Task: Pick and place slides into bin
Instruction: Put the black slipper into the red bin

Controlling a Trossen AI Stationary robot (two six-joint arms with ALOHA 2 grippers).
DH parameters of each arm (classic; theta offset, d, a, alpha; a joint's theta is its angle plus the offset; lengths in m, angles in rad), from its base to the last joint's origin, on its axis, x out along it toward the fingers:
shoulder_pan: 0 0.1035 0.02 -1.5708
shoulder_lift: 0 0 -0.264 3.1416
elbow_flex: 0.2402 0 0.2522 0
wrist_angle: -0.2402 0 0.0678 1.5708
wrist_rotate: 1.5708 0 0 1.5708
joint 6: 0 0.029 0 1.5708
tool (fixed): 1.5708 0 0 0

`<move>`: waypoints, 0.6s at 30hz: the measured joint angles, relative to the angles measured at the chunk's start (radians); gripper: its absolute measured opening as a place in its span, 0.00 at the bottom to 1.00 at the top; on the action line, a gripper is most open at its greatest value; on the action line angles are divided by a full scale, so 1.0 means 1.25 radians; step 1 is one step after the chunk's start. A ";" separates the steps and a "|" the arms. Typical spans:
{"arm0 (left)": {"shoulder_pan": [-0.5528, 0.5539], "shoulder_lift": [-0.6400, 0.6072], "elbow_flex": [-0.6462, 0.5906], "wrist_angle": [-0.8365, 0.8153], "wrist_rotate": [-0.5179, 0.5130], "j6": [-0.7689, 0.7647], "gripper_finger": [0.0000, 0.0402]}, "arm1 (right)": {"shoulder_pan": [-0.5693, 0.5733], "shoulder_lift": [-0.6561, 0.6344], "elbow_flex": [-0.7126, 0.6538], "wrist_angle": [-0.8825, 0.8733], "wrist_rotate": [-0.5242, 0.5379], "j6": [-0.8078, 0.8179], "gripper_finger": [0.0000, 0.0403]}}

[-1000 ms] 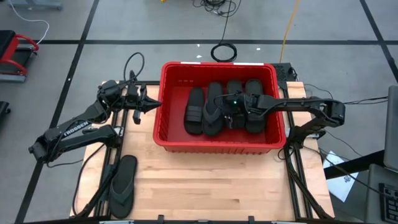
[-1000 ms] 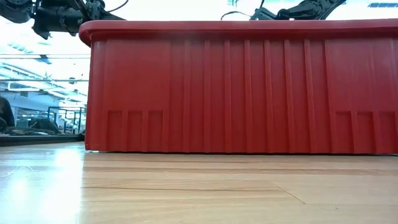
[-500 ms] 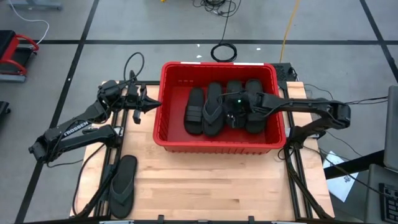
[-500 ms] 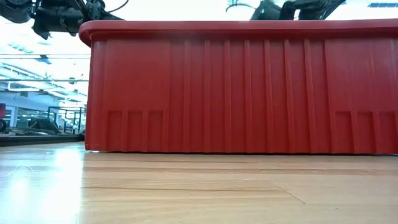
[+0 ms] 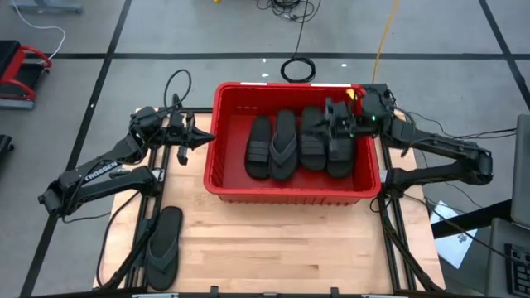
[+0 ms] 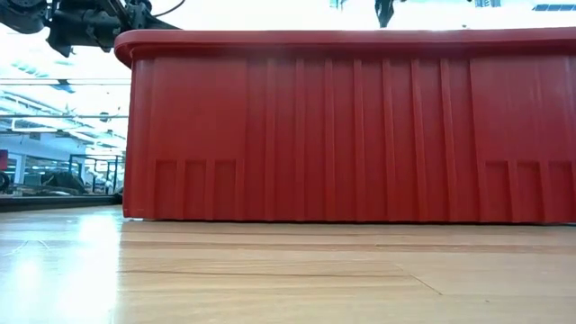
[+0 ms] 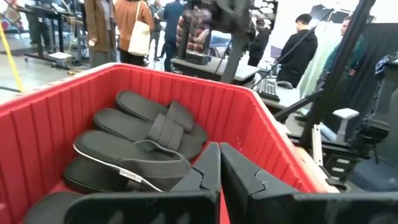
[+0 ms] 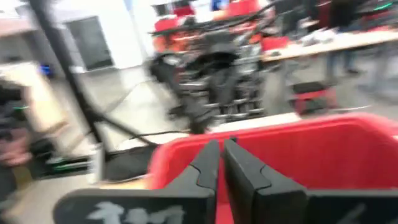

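Note:
The red bin (image 5: 364, 189) stands on the table's far half. Four black slides lie side by side on its floor: a strapped one (image 5: 259, 149), a thong flip-flop (image 5: 283, 147), and two more strapped ones (image 5: 312, 139) (image 5: 339, 149). They also show in the left wrist view (image 7: 143, 134). Another flip-flop (image 5: 164, 247) lies flat on the table at the near left. My right gripper (image 5: 331, 116) is shut and empty, raised over the bin's far right part. My left gripper (image 5: 204, 139) is shut and empty, just outside the bin's left rim.
The bin's tall ribbed wall (image 6: 360, 126) fills the low view. The wooden tabletop (image 5: 281, 248) lies bare in front of the bin. People and benches stand in the room beyond (image 7: 298, 50). A cable coil (image 5: 298, 69) lies on the floor behind the bin.
My right gripper has risen from the slides on the bin's floor and drawn back toward the bin's far right corner. The strapped slide it was over stays lying in the bin, third from the left.

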 joint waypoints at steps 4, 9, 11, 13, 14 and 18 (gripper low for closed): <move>0.000 0.000 0.000 0.002 -0.025 0.010 0.01 | 0.057 -0.047 -0.103 0.036 0.013 0.088 0.01; 0.000 0.000 0.000 0.002 -0.039 0.010 0.01 | 0.131 -0.089 -0.282 0.228 0.128 0.190 0.00; 0.000 0.000 0.000 0.002 -0.039 0.003 0.00 | 0.147 -0.118 -0.344 0.301 0.185 0.210 0.00; 0.000 0.000 0.000 0.002 -0.039 -0.010 0.01 | 0.161 -0.153 -0.395 0.338 0.266 0.222 0.00; 0.000 0.000 0.000 0.002 -0.039 -0.011 0.01 | 0.168 -0.170 -0.414 0.345 0.301 0.220 0.00; 0.000 0.000 0.000 0.007 -0.039 -0.024 0.03 | 0.183 -0.224 -0.435 0.343 0.373 0.178 0.00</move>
